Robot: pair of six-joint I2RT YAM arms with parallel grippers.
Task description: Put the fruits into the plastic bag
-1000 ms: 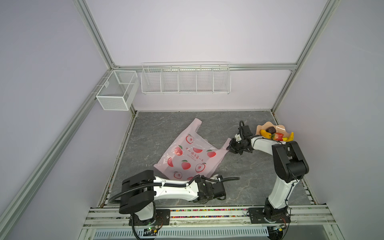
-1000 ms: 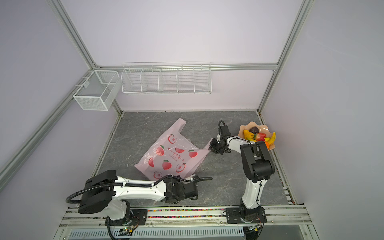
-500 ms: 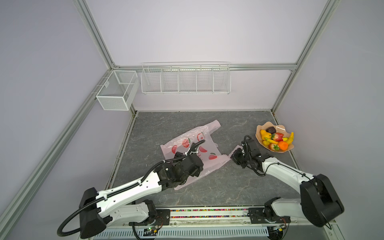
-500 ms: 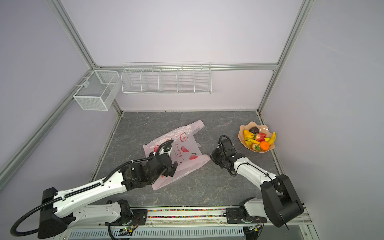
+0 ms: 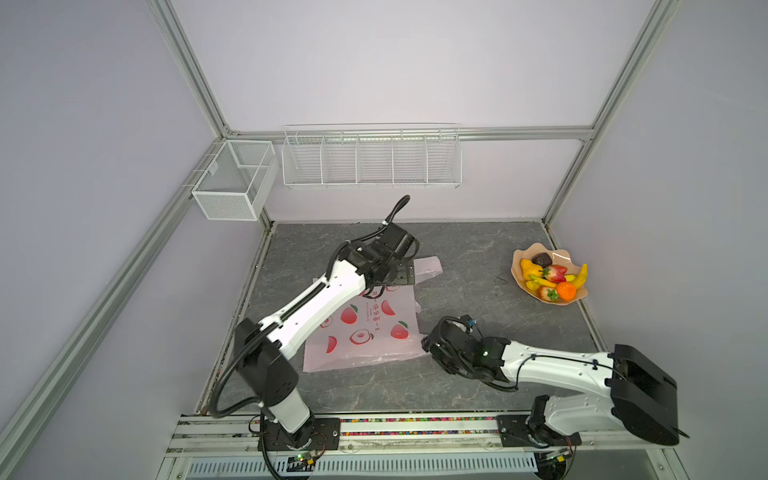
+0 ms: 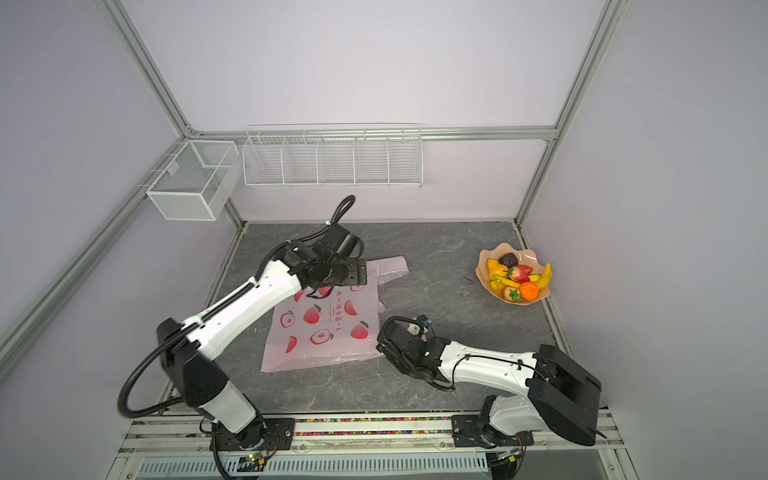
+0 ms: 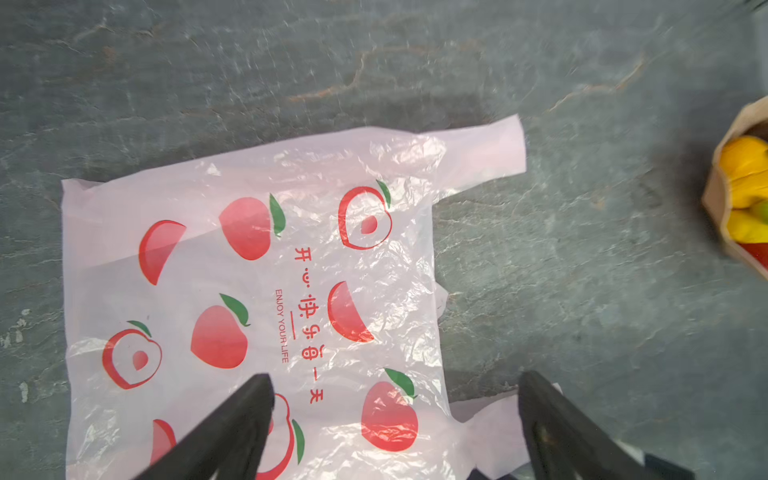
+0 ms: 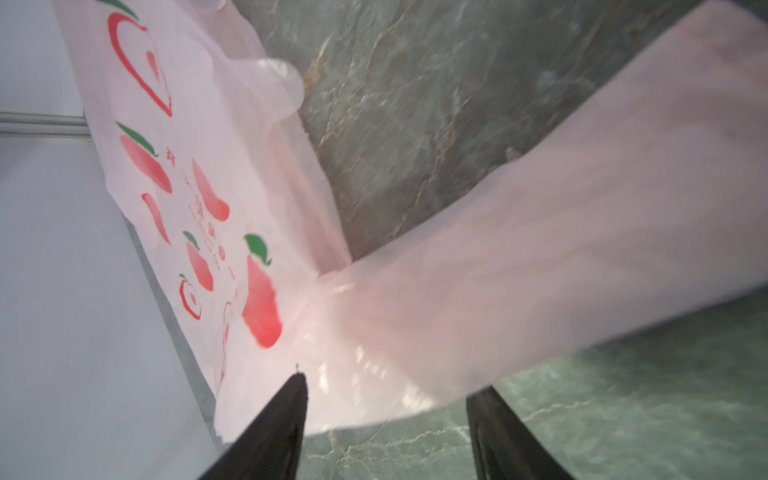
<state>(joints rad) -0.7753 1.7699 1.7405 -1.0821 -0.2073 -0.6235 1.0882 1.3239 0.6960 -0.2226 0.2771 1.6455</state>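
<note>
Left arm [image 5: 316, 303] reaches forward, left gripper [image 7: 395, 376] spread empty above the plastic bag [image 5: 365, 328]; right arm [image 5: 552, 365] lies low, right gripper [image 8: 388, 384] parted at the bag's edge.

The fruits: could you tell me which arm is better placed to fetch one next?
Probably right: the right tool stands open on the plate's side of the plastic bag, while the left tool hangs over the bag.

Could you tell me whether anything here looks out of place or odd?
Nothing is spilled or damaged; the toy fruits sit on the peach-coloured wavy plate. Only the pale-pink printed plastic bag lies wrinkled and flat.
</note>
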